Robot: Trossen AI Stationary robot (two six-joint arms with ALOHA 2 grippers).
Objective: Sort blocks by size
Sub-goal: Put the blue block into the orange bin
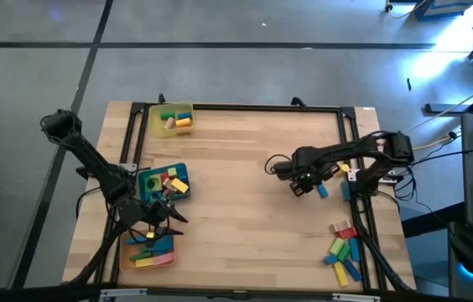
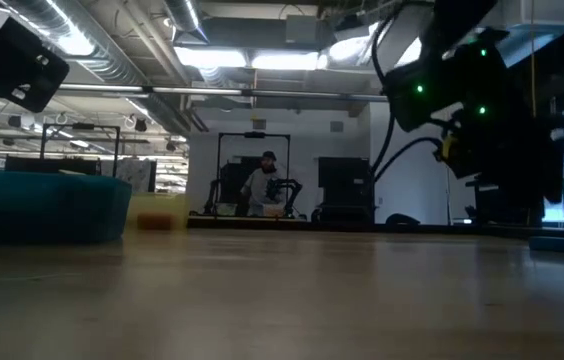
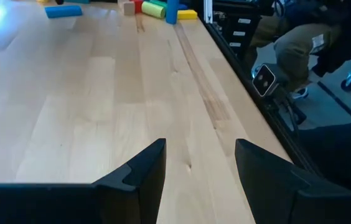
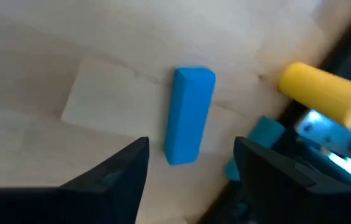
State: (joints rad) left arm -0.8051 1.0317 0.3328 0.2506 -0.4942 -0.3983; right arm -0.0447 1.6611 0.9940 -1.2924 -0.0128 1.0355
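Observation:
A long blue block (image 4: 188,115) lies flat on the table near its right edge, with a yellow cylinder block (image 4: 325,93) beside it. My right gripper (image 4: 191,171) hangs open just above the blue block's near end, pointing steeply down, and touches nothing; the high view shows the right gripper (image 1: 304,183) next to the blue block (image 1: 322,191). A pile of several loose blocks (image 1: 344,252) lies at the near right. My left gripper (image 3: 200,171) is open and empty over bare wood, and the high view places the left gripper (image 1: 165,214) by the left trays.
A yellow tray (image 1: 158,117) with a few blocks stands at the far left. A blue tray (image 1: 146,174) and another tray (image 1: 136,252), both holding blocks, stand at the near left. A black frame (image 1: 350,126) borders the table. A person sits in the room behind.

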